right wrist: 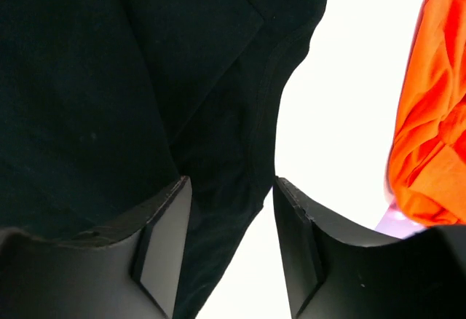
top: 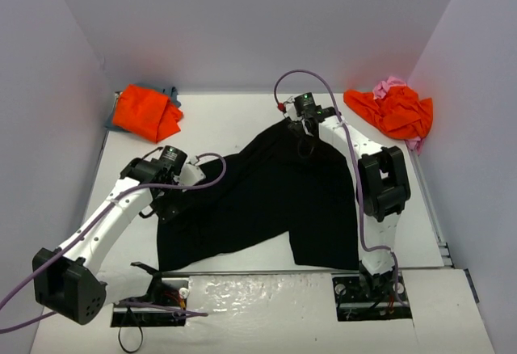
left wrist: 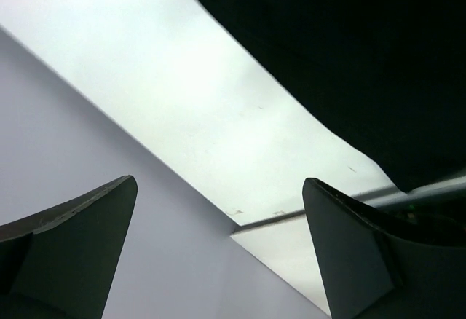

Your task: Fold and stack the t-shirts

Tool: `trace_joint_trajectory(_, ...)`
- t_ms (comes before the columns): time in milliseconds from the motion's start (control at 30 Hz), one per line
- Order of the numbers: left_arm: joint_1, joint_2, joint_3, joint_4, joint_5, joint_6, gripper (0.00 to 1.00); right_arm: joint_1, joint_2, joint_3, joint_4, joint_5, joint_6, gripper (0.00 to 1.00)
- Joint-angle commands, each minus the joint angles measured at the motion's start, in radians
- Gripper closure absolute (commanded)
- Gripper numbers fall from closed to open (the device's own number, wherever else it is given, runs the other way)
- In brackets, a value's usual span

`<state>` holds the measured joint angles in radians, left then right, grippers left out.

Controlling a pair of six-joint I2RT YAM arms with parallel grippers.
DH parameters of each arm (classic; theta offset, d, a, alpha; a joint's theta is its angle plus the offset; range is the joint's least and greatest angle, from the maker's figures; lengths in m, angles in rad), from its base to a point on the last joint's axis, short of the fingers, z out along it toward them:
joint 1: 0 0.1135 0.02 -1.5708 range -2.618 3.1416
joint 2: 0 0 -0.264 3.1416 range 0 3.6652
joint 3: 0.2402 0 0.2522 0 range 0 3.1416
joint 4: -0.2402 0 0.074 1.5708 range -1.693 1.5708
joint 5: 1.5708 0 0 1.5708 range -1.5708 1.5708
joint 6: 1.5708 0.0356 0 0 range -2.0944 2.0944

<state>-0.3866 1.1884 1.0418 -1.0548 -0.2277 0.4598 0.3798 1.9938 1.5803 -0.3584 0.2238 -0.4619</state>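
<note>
The black t-shirt lies spread and rumpled across the middle of the white table. My left gripper hovers at the shirt's left edge; in the left wrist view its jaws stand wide apart with nothing between them, and the black shirt fills the upper right. My right gripper is at the shirt's far edge; in the right wrist view its jaws are open and straddle a hemmed edge of the black shirt. An orange shirt lies on a blue-grey one at the back left.
A second orange shirt lies crumpled on a pink one at the back right; both orange and pink show in the right wrist view. Pale walls enclose the table on three sides.
</note>
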Motion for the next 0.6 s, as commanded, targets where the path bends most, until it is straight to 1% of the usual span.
trace_joint_trajectory(0,0.0,-0.009,0.079,0.169,-0.165,-0.025,0.03,-0.005,-0.07,0.044,0.019,0.025,0.014,0.53)
trace_joint_trajectory(133,0.002,0.052,0.168,0.234,-0.173,-0.033,0.03,-0.02,-0.062,0.066,0.021,0.021,0.017,0.53)
trace_joint_trajectory(200,0.002,0.13,0.247,0.249,-0.135,-0.042,0.03,-0.03,-0.041,0.104,0.02,0.006,0.02,0.53)
trace_joint_trajectory(267,0.001,0.203,0.302,0.261,-0.082,-0.049,0.03,-0.041,0.004,0.174,0.018,-0.012,0.025,0.53)
trace_joint_trajectory(400,-0.005,0.366,0.404,0.283,-0.038,-0.063,0.03,-0.049,0.128,0.312,0.0,-0.018,0.024,0.54)
trace_joint_trajectory(500,-0.012,0.441,0.445,0.298,-0.012,-0.069,0.08,-0.054,0.234,0.434,-0.028,-0.032,0.02,0.54)
trace_joint_trajectory(567,-0.021,0.483,0.457,0.306,-0.006,-0.072,0.14,-0.063,0.279,0.483,-0.047,-0.075,0.025,0.53)
